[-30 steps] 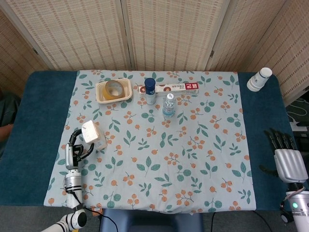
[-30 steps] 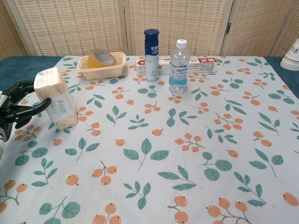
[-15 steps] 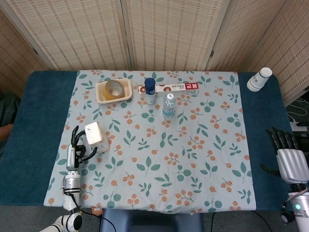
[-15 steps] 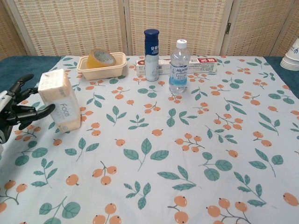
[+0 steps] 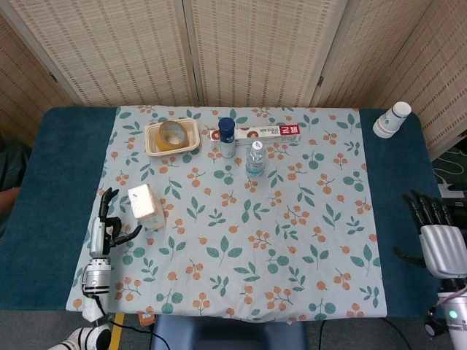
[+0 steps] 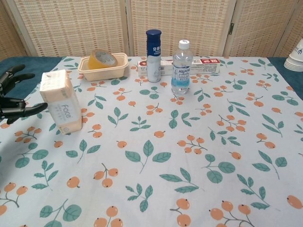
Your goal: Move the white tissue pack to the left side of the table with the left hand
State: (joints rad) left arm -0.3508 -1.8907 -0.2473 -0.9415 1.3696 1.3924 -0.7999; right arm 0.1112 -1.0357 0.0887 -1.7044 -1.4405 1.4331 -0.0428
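Note:
The white tissue pack stands upright on the floral cloth near the table's left side. My left hand is just left of it, fingers spread and apart from the pack, holding nothing. My right hand is held open at the table's right edge above the blue surface, far from the pack.
A beige tray with an orange tape roll sits at the back left. A blue-capped can, a water bottle and a long toothpaste box stand at the back middle. Stacked paper cups are at the back right.
My left hand let go of the tissue pack and drew back to the left with fingers spread. The pack now stands by itself on the cloth. The right hand stayed put.

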